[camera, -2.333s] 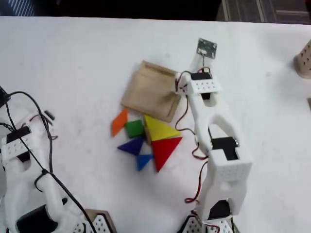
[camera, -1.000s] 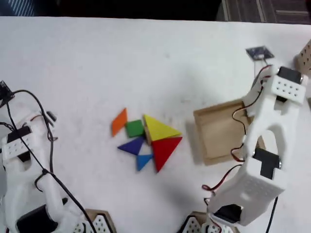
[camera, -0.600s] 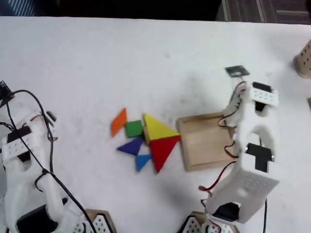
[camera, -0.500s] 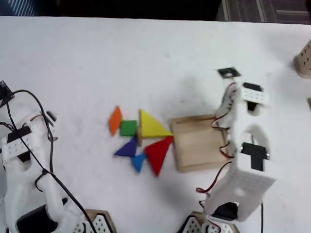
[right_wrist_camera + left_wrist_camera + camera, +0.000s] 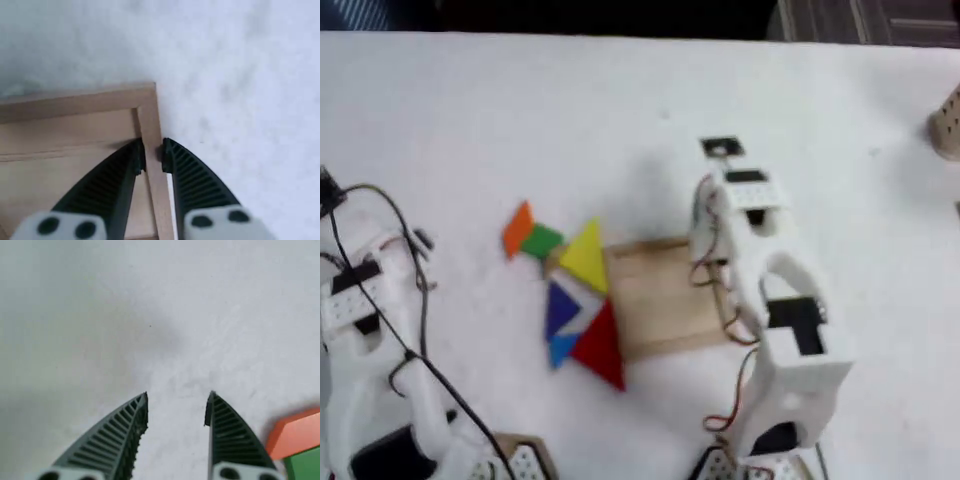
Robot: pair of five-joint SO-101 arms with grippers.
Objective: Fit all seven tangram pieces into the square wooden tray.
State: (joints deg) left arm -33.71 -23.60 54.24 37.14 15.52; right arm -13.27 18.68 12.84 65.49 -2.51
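- The tray lies flat near the middle of the table, empty, with its open side up.
- It looks like thin, light wood: stiff and not fragile. On this smooth top it probably slides more readily than it lifts.
- Its low rim is the only real handle. A pinch across one wall near a corner gives the firmest hold, though a grip that far off centre would likely let the tray swing.
- The right gripper has exactly that hold. Its jaws are nearly closed, with one finger inside the tray and one outside, clamping the rim wall close to a corner.
- The pieces sit in a loose cluster on the far side of the tray from that grip.
- The yellow piece and the red piece touch the tray's edge.
- The green piece and the orange piece lie farther out.
- I count six pieces and cannot make out a seventh.
- The pieces look small, flat, hard and smooth, so they are easy to shove aside. They are best taken across two opposite edges.
- The left gripper hangs over bare table with its jaws apart, holding nothing, and the orange and green pieces are just beside one finger.
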